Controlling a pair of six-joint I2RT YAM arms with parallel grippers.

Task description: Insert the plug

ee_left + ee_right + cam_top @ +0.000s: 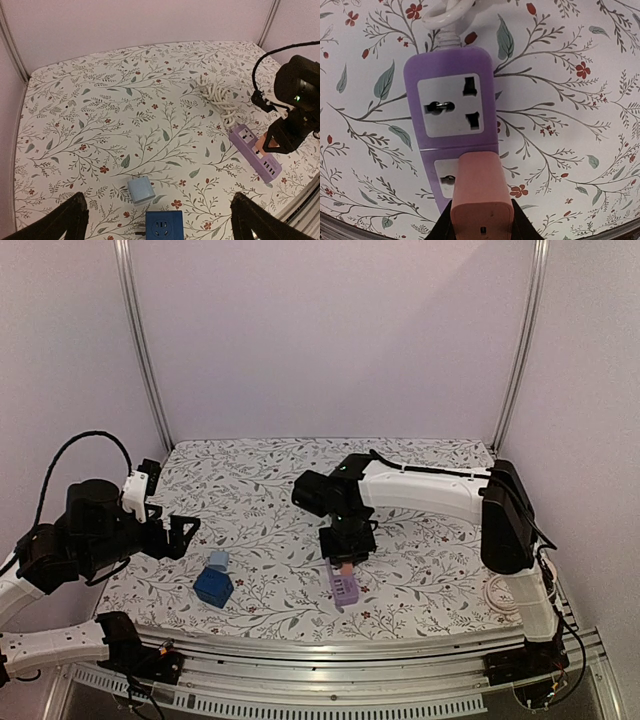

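I'm getting soft, even, slightly lilac light from overhead, throwing only a faint shadow under the right arm (420, 490) mid-frame in the top view. The left wrist view is bowing at its edges, its fingers (65, 220) showing dark and soft in the bottom corners. The right wrist view is blurring the pink plug (481, 200) at bottom centre while rendering the purple power strip (450, 110) above sharply.
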